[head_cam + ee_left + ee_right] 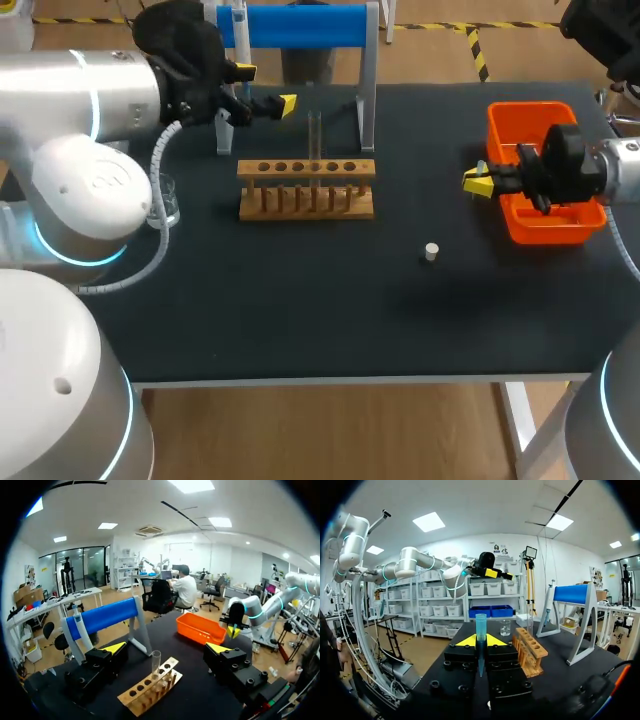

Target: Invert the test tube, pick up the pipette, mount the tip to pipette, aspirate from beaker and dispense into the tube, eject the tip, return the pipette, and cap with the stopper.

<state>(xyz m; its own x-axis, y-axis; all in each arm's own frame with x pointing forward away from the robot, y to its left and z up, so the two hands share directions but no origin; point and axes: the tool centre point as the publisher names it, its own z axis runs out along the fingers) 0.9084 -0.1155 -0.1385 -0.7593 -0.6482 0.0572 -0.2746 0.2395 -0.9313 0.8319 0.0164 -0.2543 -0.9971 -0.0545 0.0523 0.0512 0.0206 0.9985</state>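
The blue pipette tip [480,622] shows plainly only in the right wrist view, standing upright with both fingers of the right hand [480,641] closed against it from either side; in the head view that small load can be made out between the hand's yellow tips held close together, just beside the orange bin [520,110] at the right of the tabletop [300,310]; the right arm comes in level from the right, its hand pointing toward the middle; the test tube [314,135] stands upright in a hole of the wooden rack [305,192] near the middle; the left wrist view looks down on tube and rack just ahead of the left hand [166,648], whose fingers stand wide apart with nothing between them; the head view places this hand raised beyond the rack, in front of the blue stand [300,25], the left arm reaching in from the left with its hand pointing rightward; the pipette [546,607] hangs at one end of that stand, clearest from the right wrist; the beaker [166,200] sits near the tabletop's left edge beside the left arm; the small white stopper [431,251] lies alone between rack and bin, toward the front, seen clearly only in the head view.
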